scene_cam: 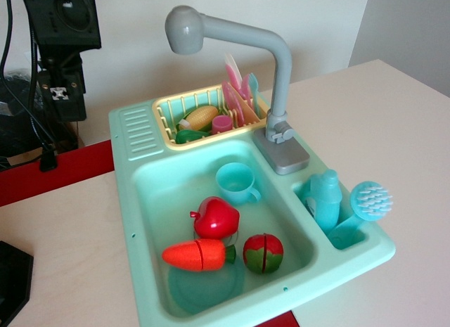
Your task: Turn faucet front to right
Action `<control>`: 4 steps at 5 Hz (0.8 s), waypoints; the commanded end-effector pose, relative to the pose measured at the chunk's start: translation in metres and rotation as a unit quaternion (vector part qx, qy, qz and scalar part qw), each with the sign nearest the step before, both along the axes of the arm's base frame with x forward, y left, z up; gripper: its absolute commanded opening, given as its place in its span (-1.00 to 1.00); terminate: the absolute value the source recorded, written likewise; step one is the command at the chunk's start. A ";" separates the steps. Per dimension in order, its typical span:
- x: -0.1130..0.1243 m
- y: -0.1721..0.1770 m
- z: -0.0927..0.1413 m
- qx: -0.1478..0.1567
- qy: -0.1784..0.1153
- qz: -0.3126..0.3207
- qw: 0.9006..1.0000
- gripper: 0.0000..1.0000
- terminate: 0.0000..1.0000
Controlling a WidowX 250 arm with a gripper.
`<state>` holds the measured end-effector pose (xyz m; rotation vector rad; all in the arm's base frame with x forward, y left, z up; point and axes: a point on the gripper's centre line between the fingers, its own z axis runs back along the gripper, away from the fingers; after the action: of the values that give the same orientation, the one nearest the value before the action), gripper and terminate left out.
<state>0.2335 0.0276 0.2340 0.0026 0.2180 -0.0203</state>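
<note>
Observation.image gives me a high angled look at a mint-green plastic toy sink [140, 221] set on a pale wooden table [394, 130]. From my seat I see the tall grey plastic toy faucet [281, 74] standing on its rectangular grey base at the back right corner of the basin, between the dish rack and the small side compartment. Its post is upright, and the bent arm reaches toward the left of the frame, ending in a rounded bulbous head that hangs above the rack's left end.

The black robot gripper [62, 95] hangs at the upper left, well apart from the faucet and off the sink. I cannot tell how wide its jaws stand; the fingers merge with dark cables and the mount behind them.

The yellow slatted dish rack [169, 133] holds a yellow toy corn cob [202, 116], a small pink cup [222, 123] and pink plates [235, 98] leaning on edge. In the main basin I see a light teal cup [235, 183], a red toy apple [216, 218], an orange toy carrot [197, 255] and a red-and-green round toy fruit [263, 253]. The carrot lies just beside the apple. The side compartment holds a teal bottle [325, 200] and a teal scrubbing brush [369, 200].
</note>
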 end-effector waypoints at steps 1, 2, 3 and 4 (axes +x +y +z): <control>0.000 0.000 0.000 0.000 0.000 0.000 1.000 1.00 -1.00; 0.021 0.011 0.002 -0.001 0.003 0.015 1.000 1.00 -1.00; 0.030 0.028 0.003 -0.002 0.001 0.037 0.999 1.00 -1.00; 0.036 0.040 -0.002 -0.007 0.005 0.051 0.999 1.00 -1.00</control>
<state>0.2779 0.0668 0.2129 -0.0317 0.2891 0.0776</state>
